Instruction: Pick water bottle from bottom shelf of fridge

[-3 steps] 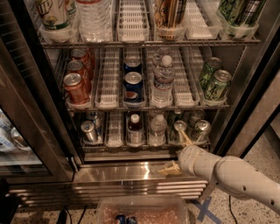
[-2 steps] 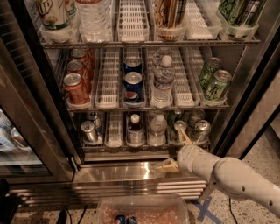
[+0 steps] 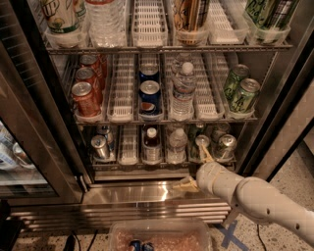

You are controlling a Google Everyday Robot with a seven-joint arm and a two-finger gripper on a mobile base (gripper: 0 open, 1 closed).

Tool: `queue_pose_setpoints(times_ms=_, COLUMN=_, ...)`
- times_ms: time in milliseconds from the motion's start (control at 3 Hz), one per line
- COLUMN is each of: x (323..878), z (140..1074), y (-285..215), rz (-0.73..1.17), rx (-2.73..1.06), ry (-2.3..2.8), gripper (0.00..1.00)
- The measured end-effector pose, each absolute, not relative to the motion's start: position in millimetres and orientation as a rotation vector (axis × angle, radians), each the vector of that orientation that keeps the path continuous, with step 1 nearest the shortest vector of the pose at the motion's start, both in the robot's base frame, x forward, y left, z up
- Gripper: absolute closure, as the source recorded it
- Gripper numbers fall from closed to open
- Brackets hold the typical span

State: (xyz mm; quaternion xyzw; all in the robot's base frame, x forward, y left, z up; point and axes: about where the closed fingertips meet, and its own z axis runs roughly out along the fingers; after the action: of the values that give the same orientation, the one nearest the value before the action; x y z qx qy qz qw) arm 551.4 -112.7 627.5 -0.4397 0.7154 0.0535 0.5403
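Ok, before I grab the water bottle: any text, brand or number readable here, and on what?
None reads clearly enough to quote.
Blue cans: round red, white and blue logo, letters illegible.
Green cans: pale lettering, blurred.
Red cans: blurred.
Top-left bottle label: blurred, cropped.
Water bottle on bottom shelf: no readable label.
Gripper, fingers open, low before the bottom shelf, right of the water bottle: no markings.

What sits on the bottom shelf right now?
Left can, dark bottle, water bottle, a can partly behind the open gripper, and a right can. Rows behind are mostly covered.
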Motion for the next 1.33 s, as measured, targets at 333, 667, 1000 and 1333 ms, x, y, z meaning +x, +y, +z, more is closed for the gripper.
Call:
queue_pose_setpoints(times_ms=333, x=563.0, z=619.8, y=-113.4, rz=0.128, rx=-0.937, ry=1.693, gripper=0.00)
queue_pose_setpoints(times_ms=667, x=568.7, z=616.2, y=-107.6, rz=0.132, rx=-0.851, ry=1.657, gripper=0.00)
queue_pose_setpoints(times_ms=1000, x=570.0, z=615.1, y=-101.7, rz=0.129, rx=-0.785, ry=1.616, gripper=0.15)
queue_pose_setpoints(times_ms=1333, x=569.2, z=621.0, y=-100.1, rz=0.126, rx=-0.770, ry=1.603, gripper=0.23)
